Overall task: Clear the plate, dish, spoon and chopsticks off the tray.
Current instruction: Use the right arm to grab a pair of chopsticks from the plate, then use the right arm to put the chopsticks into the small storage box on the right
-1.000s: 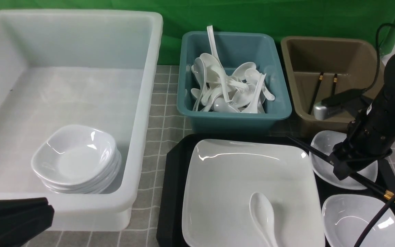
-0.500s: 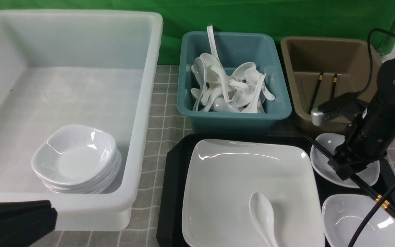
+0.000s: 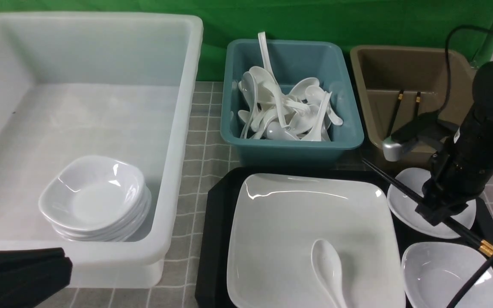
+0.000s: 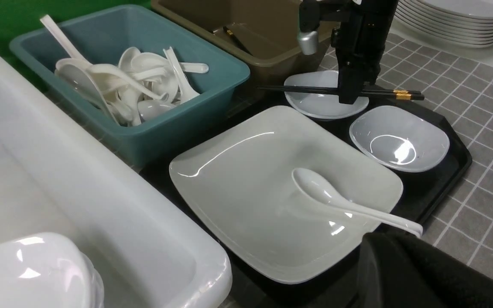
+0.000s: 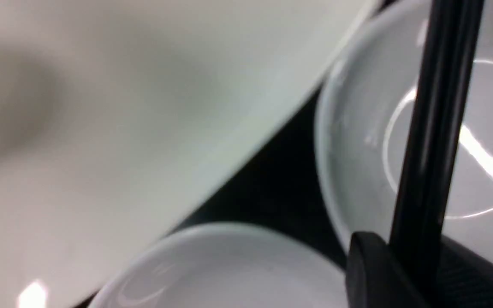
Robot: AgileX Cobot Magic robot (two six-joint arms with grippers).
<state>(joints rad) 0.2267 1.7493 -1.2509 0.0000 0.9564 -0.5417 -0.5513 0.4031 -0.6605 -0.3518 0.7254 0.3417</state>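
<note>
A teal bin [image 3: 291,153] stands on a grey tiled bench [image 3: 206,128], heaped with white soup spoons [image 3: 280,115], one long handle poking above its back rim. Just left of the teal bin is a large translucent white tub [image 3: 182,128], holding a stack of small white rounded-square dishes [image 3: 96,199] in its near corner. Just right of the teal bin sits a brown bin [image 3: 400,64] with a pair of black gold-banded chopsticks [image 3: 396,113] inside. Behind the teal bin hangs a green backdrop [image 3: 315,19]. Beyond the brown bin, well away from the teal one, is a stack of white plates [image 4: 452,19].
</note>
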